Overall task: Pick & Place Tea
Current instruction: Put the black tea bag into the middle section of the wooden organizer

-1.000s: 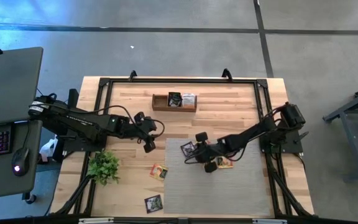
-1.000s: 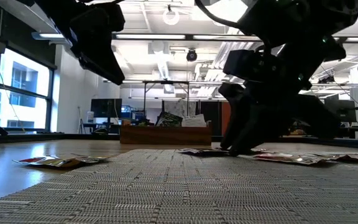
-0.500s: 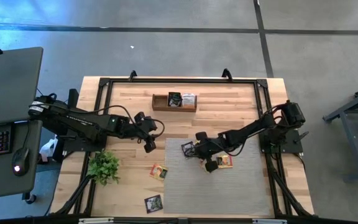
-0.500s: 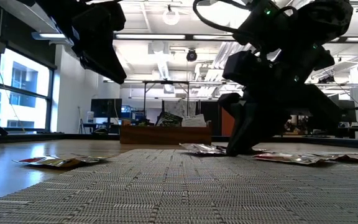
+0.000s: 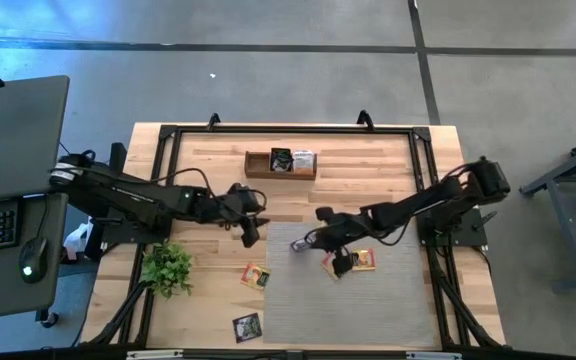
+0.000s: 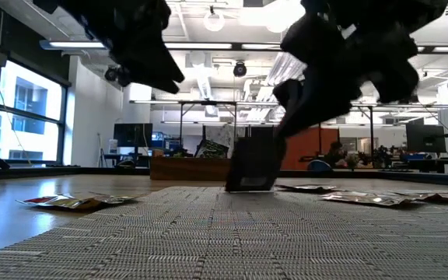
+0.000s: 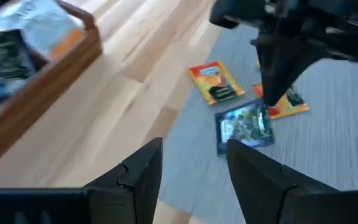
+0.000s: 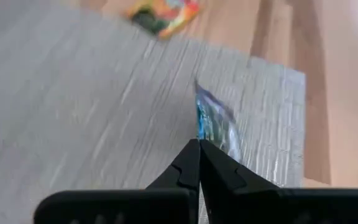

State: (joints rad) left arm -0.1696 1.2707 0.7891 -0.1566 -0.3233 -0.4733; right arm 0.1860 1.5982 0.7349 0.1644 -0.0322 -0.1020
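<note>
Lifted since a second ago, the dark sachet (image 6: 249, 165) hangs upright just above the grey mat (image 5: 298, 300), the right gripper (image 8: 199, 146) fingers pinching its top edge, probably for carrying to the wooden box (image 5: 280, 163) farther back. Meanwhile the left gripper (image 7: 191, 165) has edged toward it, fingers spread and empty.

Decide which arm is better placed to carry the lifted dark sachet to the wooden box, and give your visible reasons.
The right arm, probably. Its end effector is already shut on the dark sachet, which hangs upright over the grey mat. The left end effector is open and empty beside the mat, though about as near the wooden box.
</note>
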